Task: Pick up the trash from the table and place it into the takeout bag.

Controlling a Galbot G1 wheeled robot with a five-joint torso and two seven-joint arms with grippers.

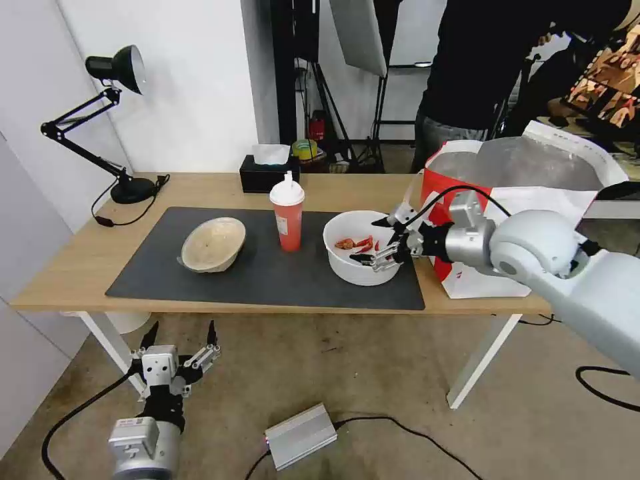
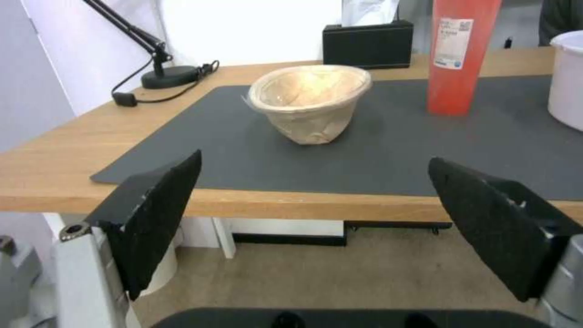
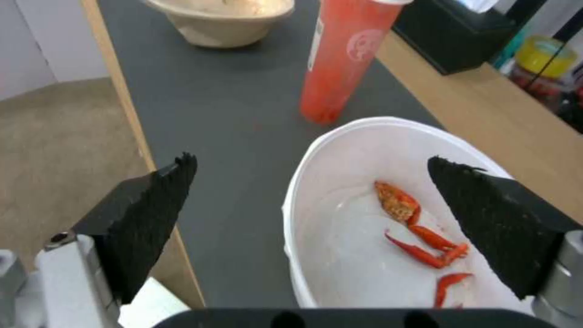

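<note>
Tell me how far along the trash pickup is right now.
Nothing is bagged yet: white bowl, cup and beige bowl all sit on the mat. In hand: the right gripper is open, above the white bowl. The left gripper hangs open below the table. All three items are left for the bag.

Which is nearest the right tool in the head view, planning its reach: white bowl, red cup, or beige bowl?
From the right tool:
1. White bowl, at the tool, just below the open fingers.
2. Red cup, mid-mat.
3. Beige bowl, far left of the mat.
</note>
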